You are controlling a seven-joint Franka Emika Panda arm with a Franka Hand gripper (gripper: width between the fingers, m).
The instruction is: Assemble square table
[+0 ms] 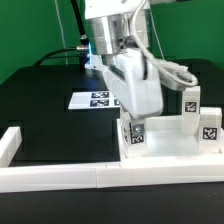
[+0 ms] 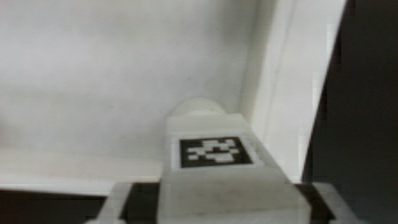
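On black table [image 1: 50, 110] | jaws [image 2: 199, 192] clamped on leg [image 2: 214, 150] — tabletop [image 1: 165, 140] below

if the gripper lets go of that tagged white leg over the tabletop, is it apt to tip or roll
Likely stiff: the leg looks like hard white plastic. Its flat tagged face suggests it won't roll freely. Being narrow, it may tip if stood upright on the tabletop. The gripper seems closed on it.

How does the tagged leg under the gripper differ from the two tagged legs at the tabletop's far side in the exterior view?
The near leg sits between the gripper fingers; the far legs stand free. The near leg is at the tabletop's front corner, the far legs toward the exterior view's right. All are white and tagged.
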